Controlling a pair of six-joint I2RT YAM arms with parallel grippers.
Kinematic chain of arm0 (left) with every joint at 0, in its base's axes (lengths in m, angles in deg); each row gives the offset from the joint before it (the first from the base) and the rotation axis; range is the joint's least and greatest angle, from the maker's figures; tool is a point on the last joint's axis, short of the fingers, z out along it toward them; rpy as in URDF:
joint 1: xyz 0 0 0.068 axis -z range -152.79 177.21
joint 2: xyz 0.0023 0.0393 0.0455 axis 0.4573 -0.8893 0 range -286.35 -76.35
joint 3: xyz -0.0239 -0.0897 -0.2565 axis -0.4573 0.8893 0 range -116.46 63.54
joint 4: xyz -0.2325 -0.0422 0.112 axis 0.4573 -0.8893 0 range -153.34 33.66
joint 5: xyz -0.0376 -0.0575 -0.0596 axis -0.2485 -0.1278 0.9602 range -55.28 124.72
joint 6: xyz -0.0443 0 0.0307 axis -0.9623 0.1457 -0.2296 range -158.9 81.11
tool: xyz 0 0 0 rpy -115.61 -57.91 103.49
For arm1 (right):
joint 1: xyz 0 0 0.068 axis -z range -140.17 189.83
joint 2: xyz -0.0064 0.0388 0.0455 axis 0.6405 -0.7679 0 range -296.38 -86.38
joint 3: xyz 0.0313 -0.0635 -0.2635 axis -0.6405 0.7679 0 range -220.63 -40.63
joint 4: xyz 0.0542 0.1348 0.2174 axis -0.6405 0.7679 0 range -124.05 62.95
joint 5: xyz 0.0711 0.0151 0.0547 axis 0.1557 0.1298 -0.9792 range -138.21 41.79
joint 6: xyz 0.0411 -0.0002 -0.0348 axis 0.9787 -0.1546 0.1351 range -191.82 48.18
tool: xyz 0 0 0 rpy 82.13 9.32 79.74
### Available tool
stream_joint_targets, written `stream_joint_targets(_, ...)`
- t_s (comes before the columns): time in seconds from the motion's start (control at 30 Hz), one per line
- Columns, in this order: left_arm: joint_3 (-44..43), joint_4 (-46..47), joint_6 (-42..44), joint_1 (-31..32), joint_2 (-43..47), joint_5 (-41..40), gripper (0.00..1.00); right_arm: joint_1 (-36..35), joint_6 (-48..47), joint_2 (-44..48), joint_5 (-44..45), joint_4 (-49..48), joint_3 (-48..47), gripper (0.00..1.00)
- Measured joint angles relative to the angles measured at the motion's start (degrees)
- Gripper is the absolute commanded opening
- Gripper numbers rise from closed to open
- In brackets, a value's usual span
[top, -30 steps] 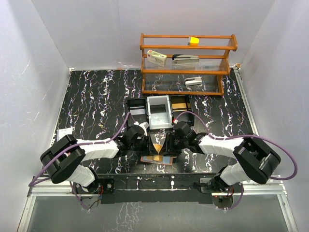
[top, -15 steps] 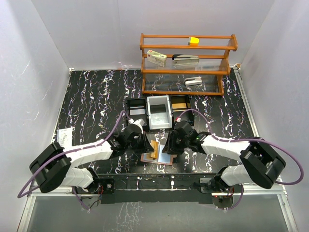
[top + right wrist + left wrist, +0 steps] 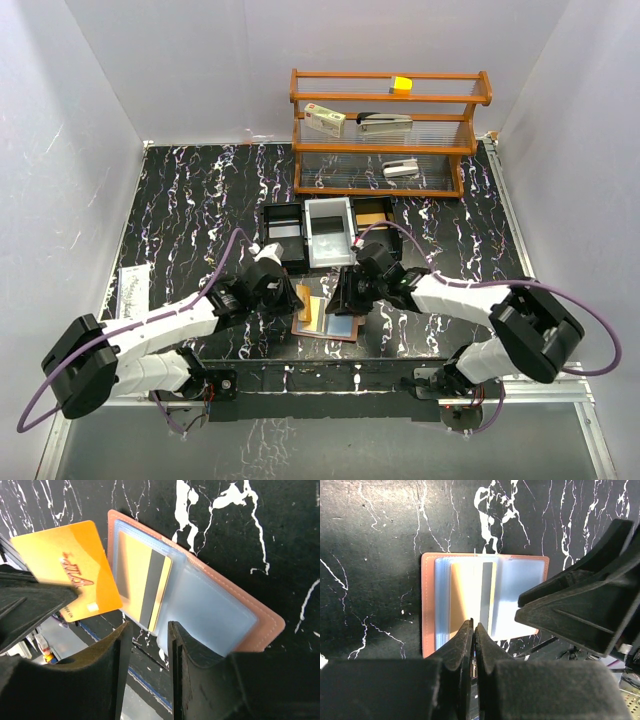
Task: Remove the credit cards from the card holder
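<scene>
One yellow-orange card (image 3: pixel 65 572) sits clamped in left end effector (image 3: pixel 473 626).

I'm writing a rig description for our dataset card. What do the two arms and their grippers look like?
The left arm and right arm match: white rounded links between bulky black joint housings, each trailed by a looping purple cable. The left gripper and right gripper have matte black, wedge-shaped fingers. I can read no markings.

Left claw (image 3: pixel 474 626) pinched together, right claw (image 3: pixel 148 630) spread apart.
</scene>
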Motion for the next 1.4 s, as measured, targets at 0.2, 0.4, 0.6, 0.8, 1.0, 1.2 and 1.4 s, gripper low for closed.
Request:
stream_joint_targets(0.2,0.00,-0.33,0.11,0.00,0.79,-0.83,0.00,0.00,0.13,-5.49,-2.16,-1.79,0.00,0.42)
stream_joint_targets(0.4,0.02,1.49,1.51,0.00,2.25,-0.28,0.00,0.00,-0.94,-2.80,-2.71,-2.16,-0.63,0.68)
stream_joint_targets(0.6,0.24,5.01,4.59,0.00,6.27,1.22,0.00,0.00,-2.75,3.76,-1.55,-3.32,-1.49,0.69)
stream_joint_targets(0.8,1.99,9.53,7.19,-0.85,10.56,4.37,0.00,0.24,-5.57,9.22,-0.92,-6.58,-1.18,0.78)
stream_joint_targets(1.0,4.96,12.68,6.84,-7.76,13.49,13.42,0.00,4.68,-5.79,16.26,-2.91,-10.23,1.11,0.75)
stream_joint_targets(1.2,7.87,19.15,5.20,-10.47,14.56,21.81,0.00,8.81,-2.16,15.74,-9.99,-15.67,3.37,0.70)
stream_joint_targets(1.4,7.91,26.69,3.43,-10.54,12.24,27.80,0.00,8.81,2.14,15.41,-16.76,-22.71,5.40,0.60)
